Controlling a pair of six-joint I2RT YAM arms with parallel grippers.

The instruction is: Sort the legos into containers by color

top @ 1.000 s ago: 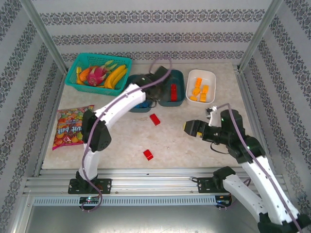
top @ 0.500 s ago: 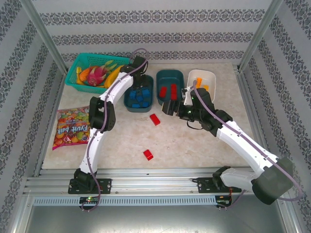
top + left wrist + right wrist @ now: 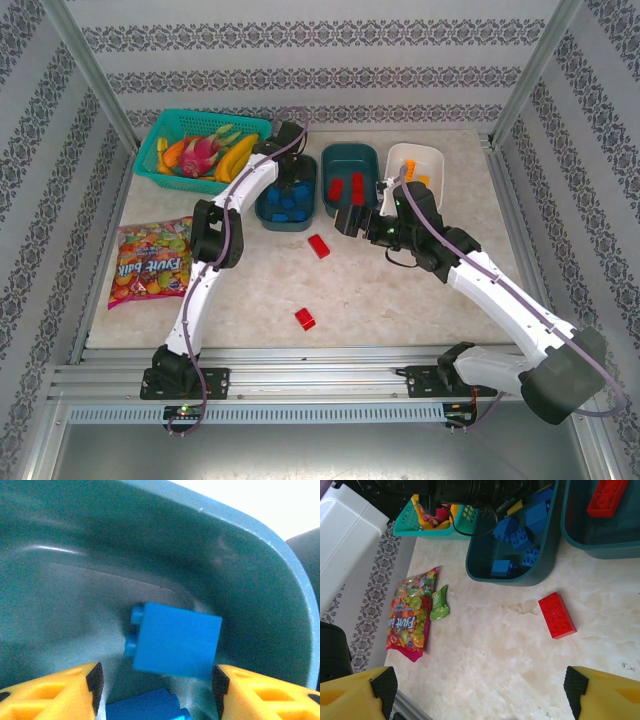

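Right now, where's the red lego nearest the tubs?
Top view, mid-table: the red lego lies just in front of the gap between the blue-brick tub and the red-brick tub.

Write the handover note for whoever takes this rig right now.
Left gripper: open inside the left teal tub, a blue brick loose between its fingers.
Right gripper: open, empty, above the table near a red brick.
Done: blue bricks in left tub, red bricks in middle teal tub, orange bricks in white tub.
To do: that red brick and another red brick nearer the bases.
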